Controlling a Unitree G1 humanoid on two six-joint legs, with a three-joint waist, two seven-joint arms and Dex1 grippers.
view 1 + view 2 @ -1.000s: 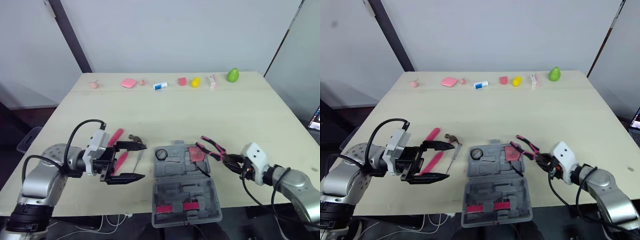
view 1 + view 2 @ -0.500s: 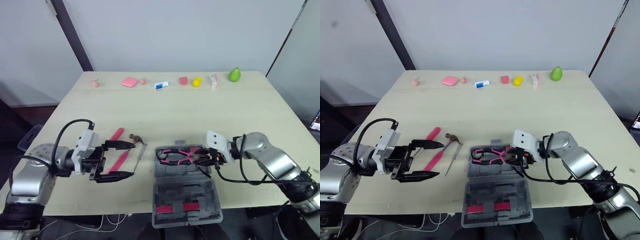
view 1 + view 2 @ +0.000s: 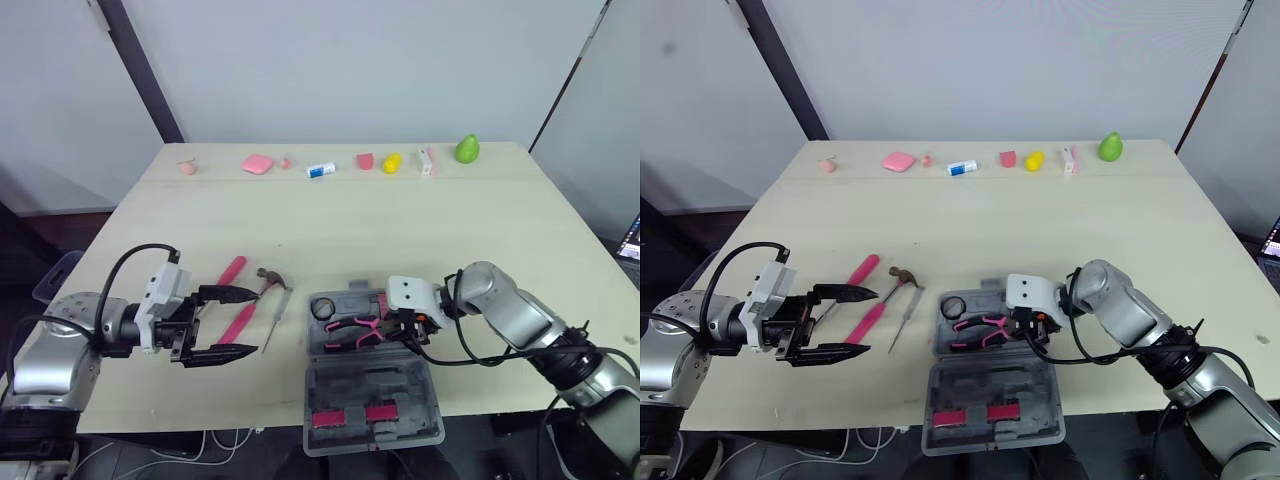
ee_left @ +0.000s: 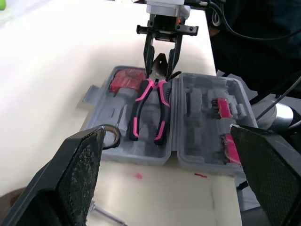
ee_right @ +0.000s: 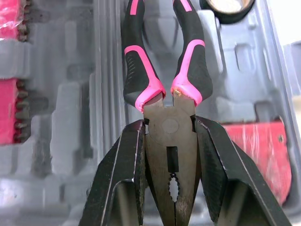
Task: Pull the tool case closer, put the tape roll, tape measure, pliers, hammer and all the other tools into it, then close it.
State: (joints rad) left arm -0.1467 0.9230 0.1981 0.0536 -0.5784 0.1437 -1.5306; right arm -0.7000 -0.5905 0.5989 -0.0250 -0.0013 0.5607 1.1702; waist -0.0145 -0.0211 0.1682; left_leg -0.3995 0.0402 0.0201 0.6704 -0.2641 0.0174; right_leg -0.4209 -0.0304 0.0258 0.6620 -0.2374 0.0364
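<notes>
Item: pliers (image 5: 170, 125) | Location: far half of the open tool case (image 3: 365, 385), at the counter's (image 3: 400, 230) near edge, handles toward the tape roll (image 3: 322, 308) | Hold: right end effector (image 4: 161, 70) clamped on the head; I judge this seats them in their recess | Left end effector (image 3: 248, 321): spread, empty, beside the hammer (image 3: 240, 322), likely next.

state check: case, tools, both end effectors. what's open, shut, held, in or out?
tool case: open, both halves flat on the table
pliers: gripped by the head, handles over the case's far half
tape roll: in the case
tape measure: in the case
hammer: on the table, outside the case
left end effector: open, empty
right end effector: shut on pliers
</notes>
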